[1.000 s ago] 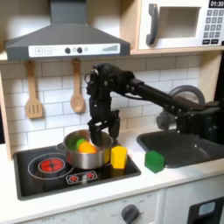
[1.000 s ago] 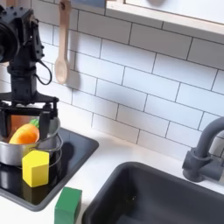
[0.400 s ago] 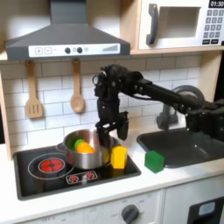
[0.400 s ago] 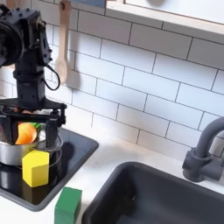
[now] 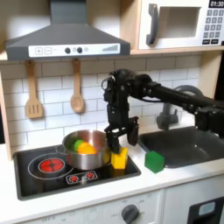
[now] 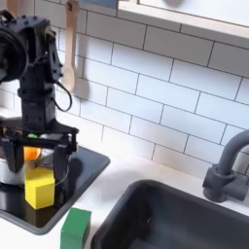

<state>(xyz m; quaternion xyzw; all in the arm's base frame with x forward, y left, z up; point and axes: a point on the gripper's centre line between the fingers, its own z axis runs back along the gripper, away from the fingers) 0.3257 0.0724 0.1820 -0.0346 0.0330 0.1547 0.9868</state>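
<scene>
Right now the gripper (image 5: 120, 138) hangs with its fingers spread wide just above the yellow block (image 5: 119, 157) standing on the stove (image 5: 52, 179) beside the pot (image 5: 85, 150), so a straight, centred descent clear of that pot looks safest

Gripper (image 5: 121, 136) shifted from over the pot (image 5: 85, 149) toward the first exterior view's right, now above the yellow block (image 5: 119, 157), at the same height, jaws spread wide

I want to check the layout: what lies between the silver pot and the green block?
In the first exterior view, the yellow block stands between the silver pot and the green block, under the open gripper.
</scene>
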